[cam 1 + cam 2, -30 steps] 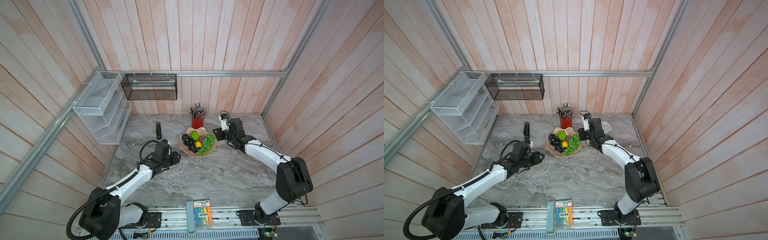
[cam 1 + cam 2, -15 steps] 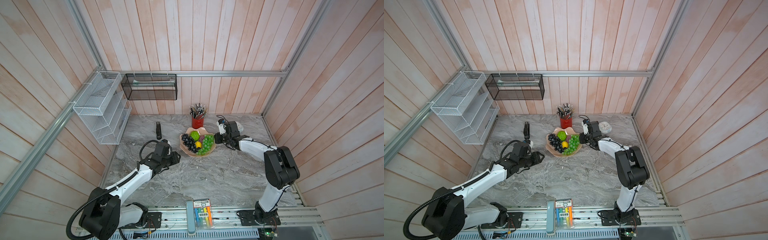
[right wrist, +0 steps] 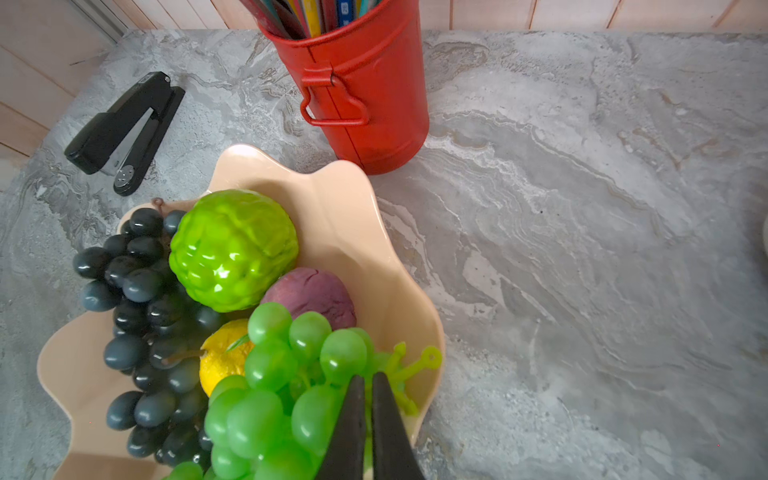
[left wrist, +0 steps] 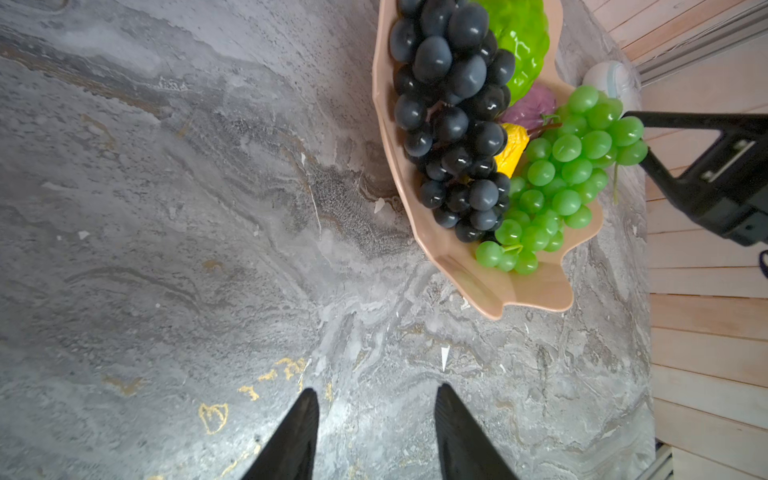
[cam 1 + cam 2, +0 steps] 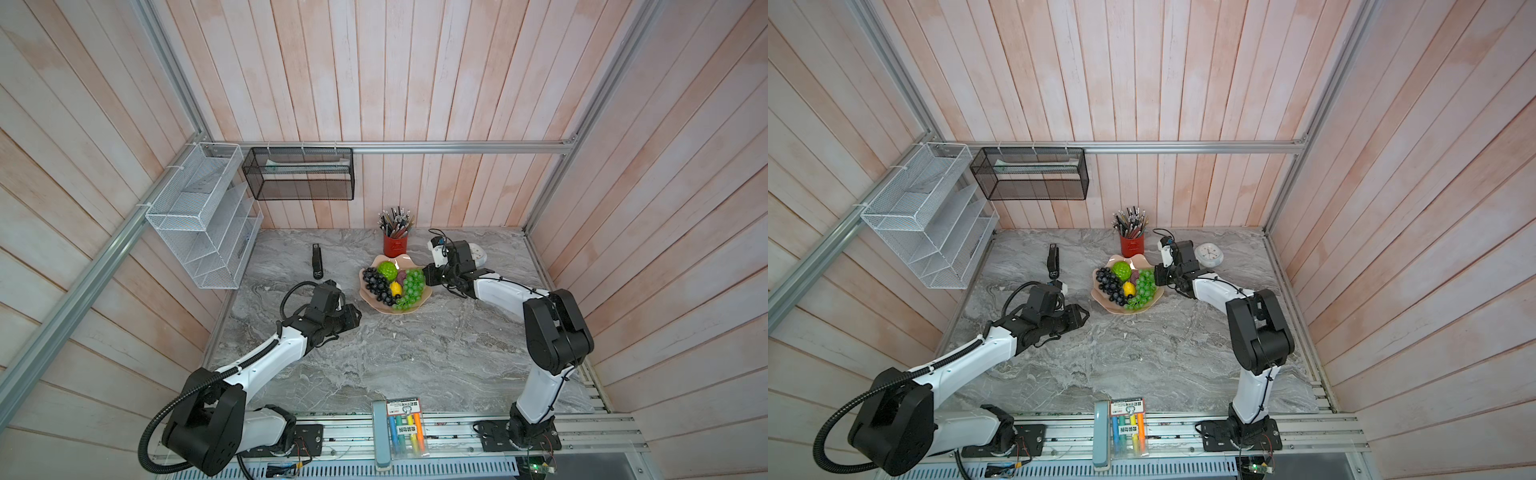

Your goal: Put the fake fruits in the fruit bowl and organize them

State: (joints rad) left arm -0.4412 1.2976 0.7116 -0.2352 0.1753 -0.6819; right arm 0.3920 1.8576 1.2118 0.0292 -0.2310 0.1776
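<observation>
Green grapes (image 3: pixel 270 365) hide part of the yellow fruit (image 3: pixel 218 365). The red cup (image 3: pixel 374 104) is cut off on top.

One dark grape bunch (image 3: pixel 141 316), one green grape bunch (image 3: pixel 266 399), one bumpy green fruit (image 3: pixel 232 249), one yellow fruit (image 3: pixel 220 361), one purple fruit (image 3: pixel 316 291), one bowl (image 3: pixel 340 199).

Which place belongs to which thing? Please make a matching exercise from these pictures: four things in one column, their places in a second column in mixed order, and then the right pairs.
Things
1. black stapler
2. red pencil cup
3. white clock
4. yellow fruit

Places
A. in the fruit bowl, between the dark grape bunch and the green grape bunch
B. at the back of the table, right of the bowl
C. lying flat on the table, left of the bowl
D. standing just behind the bowl

Pairs: 1-C, 2-D, 3-B, 4-A
</observation>
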